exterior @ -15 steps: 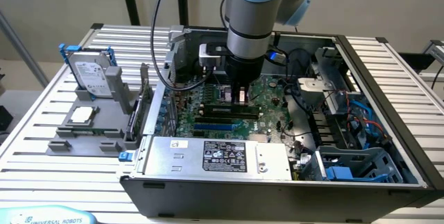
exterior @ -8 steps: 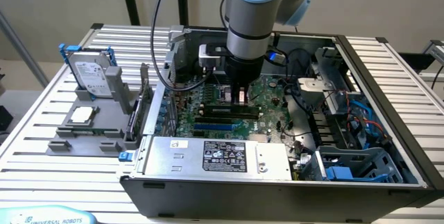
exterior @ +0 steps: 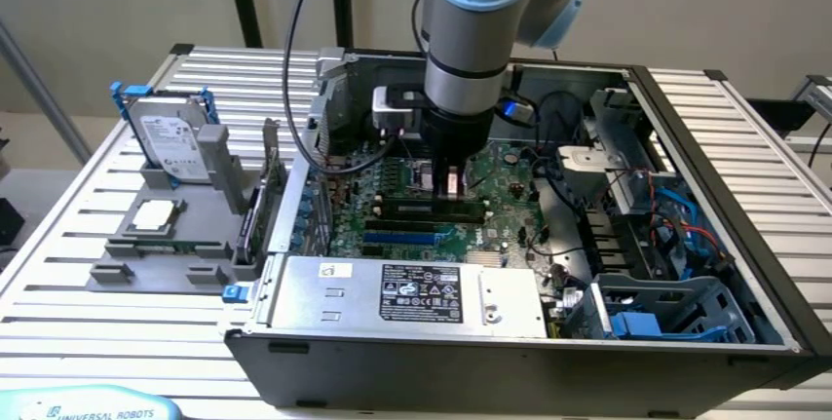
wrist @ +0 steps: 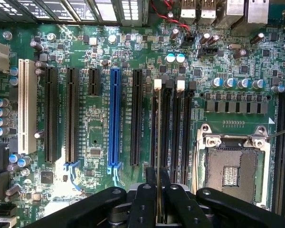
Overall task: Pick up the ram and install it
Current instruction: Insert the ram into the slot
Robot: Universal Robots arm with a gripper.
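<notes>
Worktop (exterior: 104, 303) of ribbed metal slats carries an open computer case (exterior: 520, 352) with the motherboard (wrist: 95, 123) exposed. Arm (exterior: 474, 40) reaches straight down into the case, its claw (wrist: 158, 190) pinching the ram (wrist: 158, 156) edge-on over the black memory slots (wrist: 173, 128), just beside the empty processor socket (wrist: 230, 168). Case walls and cable bundles stand near on all sides.

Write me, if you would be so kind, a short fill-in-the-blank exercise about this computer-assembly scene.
1. The gripper holds the ram edge-on above the motherboard's ____ memory slots.
2. The processor socket beside those slots is ____.
3. Outside the case, the hard drive stands upright in a ____ frame.
Missing words: black; empty; blue.
</notes>
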